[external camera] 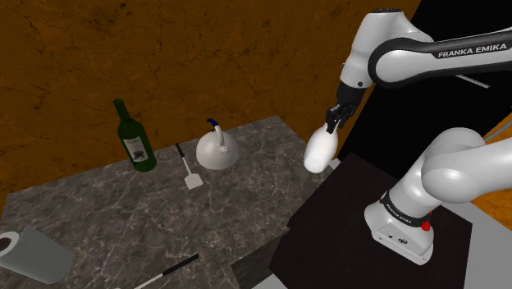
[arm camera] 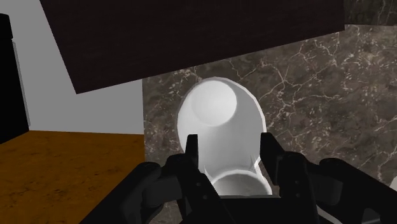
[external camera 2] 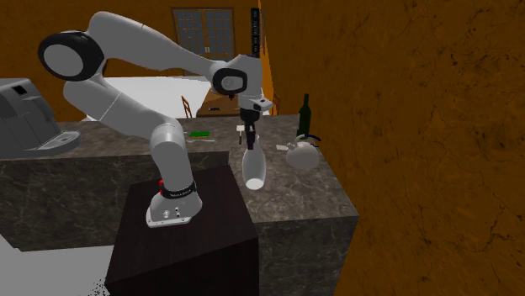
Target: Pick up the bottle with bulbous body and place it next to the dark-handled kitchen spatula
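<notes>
Gripping the white bottle (external camera: 318,153) by its neck (body downward), the hand (external camera: 331,127) hangs above the counter (external camera: 123,222).

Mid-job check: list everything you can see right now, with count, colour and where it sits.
bulbous bottle: 1, white, hanging neck-up from the gripper, by the counter's edge nearest the stand
wine bottle: 1, dark green, upright, far side of the counter
spatula: 1, dark handle, white blade, lying between wine bottle and kettle
kettle: 1, white, dark blue handle, on the counter
long utensil: 1, dark with a white tip, lying at the counter's near edge
cylinder: 1, grey, upright, shoulder view's lower left
counter: 1, dark grey marble
stand: 1, dark box beside the counter
arm: 1, white, dark joints
gripper: 1, black, shut on the bottle's neck
</notes>
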Controlling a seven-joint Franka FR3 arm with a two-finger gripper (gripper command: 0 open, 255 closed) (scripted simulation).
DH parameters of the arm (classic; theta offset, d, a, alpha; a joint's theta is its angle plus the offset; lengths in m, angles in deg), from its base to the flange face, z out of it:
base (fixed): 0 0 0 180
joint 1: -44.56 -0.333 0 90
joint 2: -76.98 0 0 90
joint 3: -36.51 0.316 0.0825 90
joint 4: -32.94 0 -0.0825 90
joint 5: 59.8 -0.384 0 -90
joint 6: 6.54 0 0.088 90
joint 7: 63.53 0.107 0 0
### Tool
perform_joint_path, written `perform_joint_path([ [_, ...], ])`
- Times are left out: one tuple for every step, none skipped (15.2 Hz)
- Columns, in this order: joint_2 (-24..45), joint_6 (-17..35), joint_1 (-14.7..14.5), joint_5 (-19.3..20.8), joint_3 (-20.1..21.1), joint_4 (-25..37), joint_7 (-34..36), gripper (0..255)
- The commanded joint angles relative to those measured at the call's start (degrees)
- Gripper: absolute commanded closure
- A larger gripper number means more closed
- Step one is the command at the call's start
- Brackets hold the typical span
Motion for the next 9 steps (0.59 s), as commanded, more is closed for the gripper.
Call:
perform_joint_path([
  [-0.43,-1.69,0.00,0.00,0.01,1.26,0.02,255],
  [-0.68,-2.58,0.00,0.00,0.01,1.90,0.03,255],
  [-0.91,-3.46,0.00,0.00,0.02,2.55,0.04,255],
  [-1.12,-4.33,0.00,0.00,0.03,3.22,0.06,255],
  [-1.30,-5.19,0.00,0.00,0.03,3.89,0.07,255],
  [-1.47,-6.04,0.00,0.00,0.04,4.57,0.08,255],
  [-1.62,-6.88,0.00,0.00,0.04,5.26,0.09,255],
  [-1.75,-7.71,0.00,0.00,0.05,5.96,0.11,255],
  [-1.87,-8.54,0.00,0.00,0.05,6.67,0.12,255],
])
